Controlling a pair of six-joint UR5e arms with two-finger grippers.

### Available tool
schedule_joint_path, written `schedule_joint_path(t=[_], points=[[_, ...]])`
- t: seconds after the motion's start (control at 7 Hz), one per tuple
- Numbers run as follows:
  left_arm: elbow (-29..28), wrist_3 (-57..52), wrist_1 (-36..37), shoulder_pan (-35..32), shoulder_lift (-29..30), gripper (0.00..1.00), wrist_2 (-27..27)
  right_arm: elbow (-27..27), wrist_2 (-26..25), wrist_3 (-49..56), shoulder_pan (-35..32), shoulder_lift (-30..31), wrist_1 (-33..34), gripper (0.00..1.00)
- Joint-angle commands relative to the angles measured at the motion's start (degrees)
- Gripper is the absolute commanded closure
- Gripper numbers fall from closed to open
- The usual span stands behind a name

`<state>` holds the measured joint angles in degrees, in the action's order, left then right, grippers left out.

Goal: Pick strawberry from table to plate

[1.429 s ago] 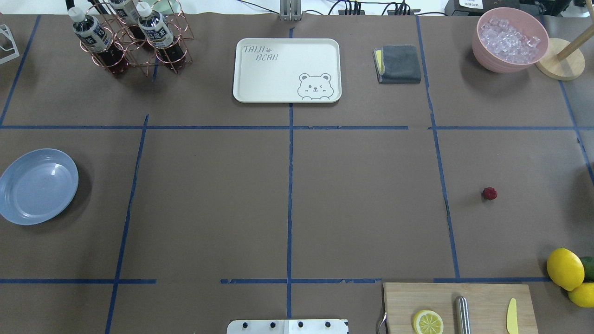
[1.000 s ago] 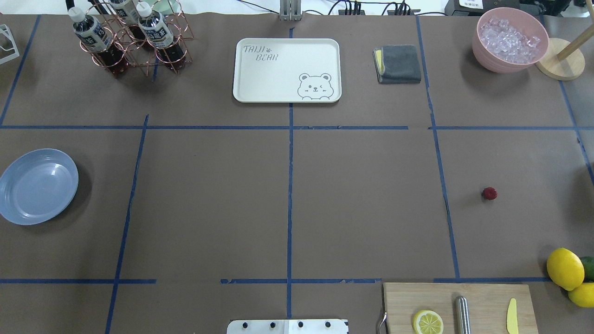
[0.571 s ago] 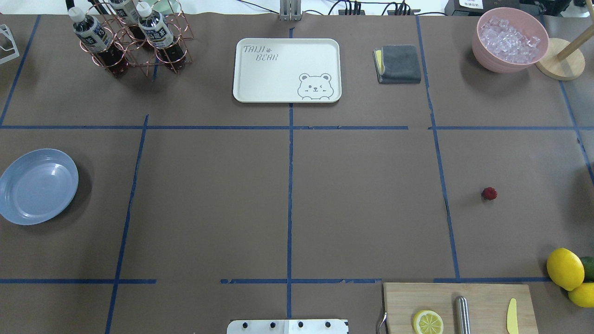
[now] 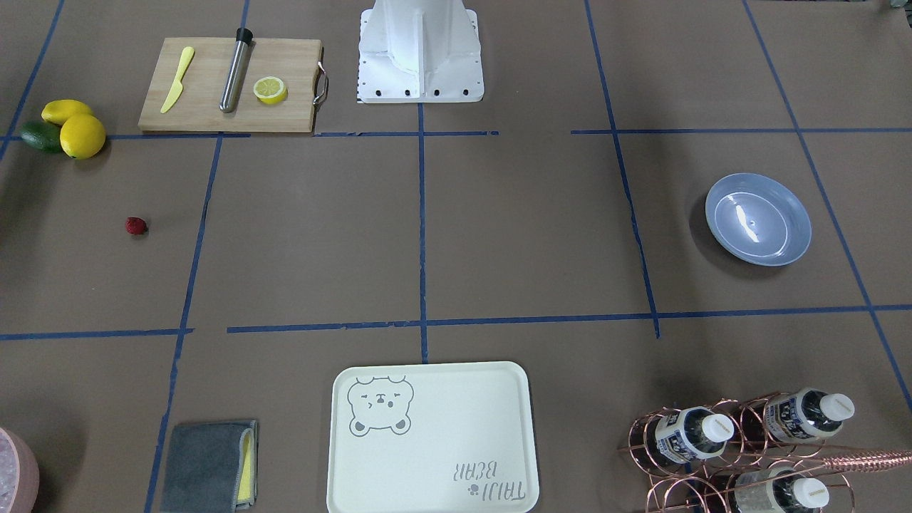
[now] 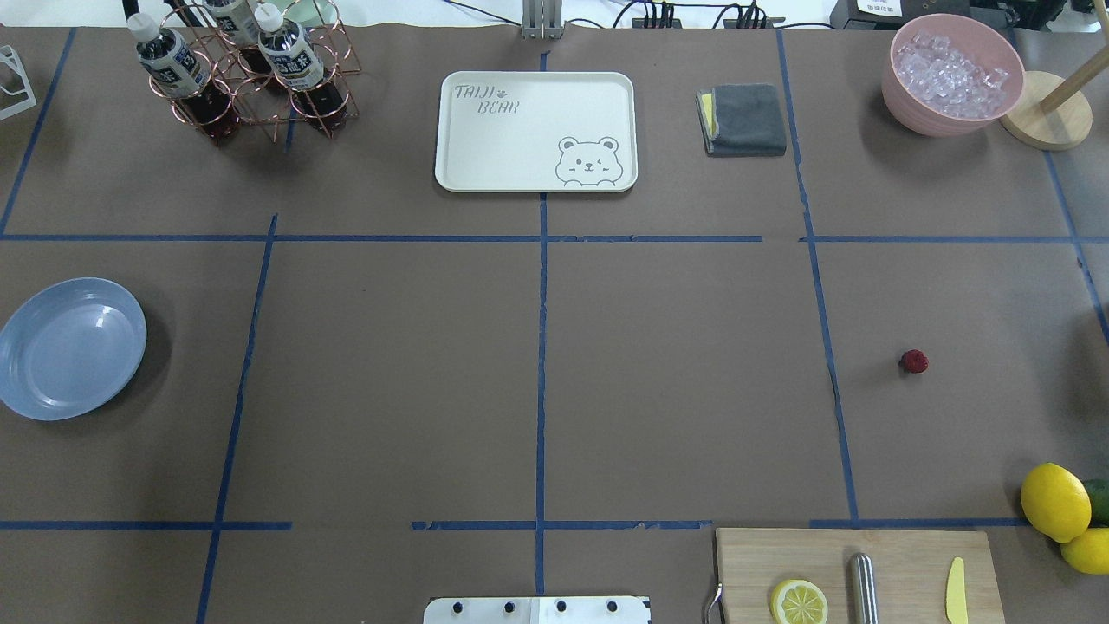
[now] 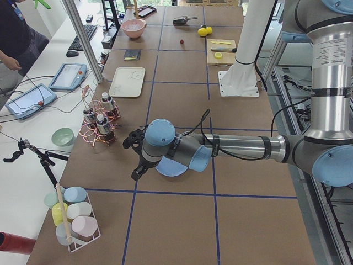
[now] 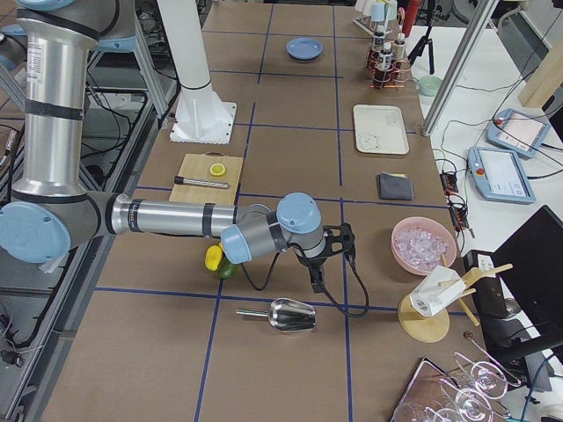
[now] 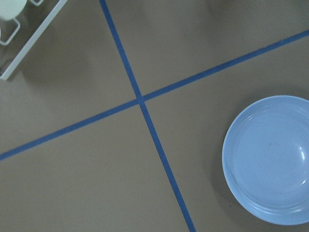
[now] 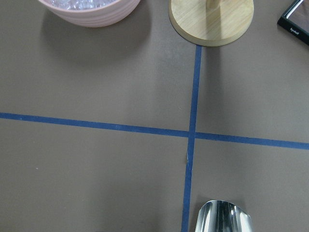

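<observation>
The strawberry is a tiny dark-red berry lying alone on the brown paper table, on my right side. It also shows far off in the exterior left view. The light-blue plate sits at the table's left edge with nothing on it. My left gripper hovers just beyond the plate, and it is open. My right gripper hangs past the table's right end, far from the berry; it is open too.
A cutting board with a lemon half, a steel rod and a yellow knife lies near the base. Lemons, a bear tray, a grey cloth, an ice bowl, a bottle rack and a metal scoop ring the table.
</observation>
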<state>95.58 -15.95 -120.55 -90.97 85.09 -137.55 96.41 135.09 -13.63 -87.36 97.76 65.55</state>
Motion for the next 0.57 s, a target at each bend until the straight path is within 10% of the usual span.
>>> schedule_joint_path(t=[0.0, 0.43], points=[[-0.49, 10.59, -8.46, 0.09, 0.16, 0.00, -0.52, -0.96, -0.09, -0.88, 0.00, 0.23, -1.99, 0.00], [-5.37, 13.21, -17.69, 8.32, -4.40, 0.00, -0.53, -0.70, 0.17, -1.06, 0.00, 0.50, -2.00, 0.00]])
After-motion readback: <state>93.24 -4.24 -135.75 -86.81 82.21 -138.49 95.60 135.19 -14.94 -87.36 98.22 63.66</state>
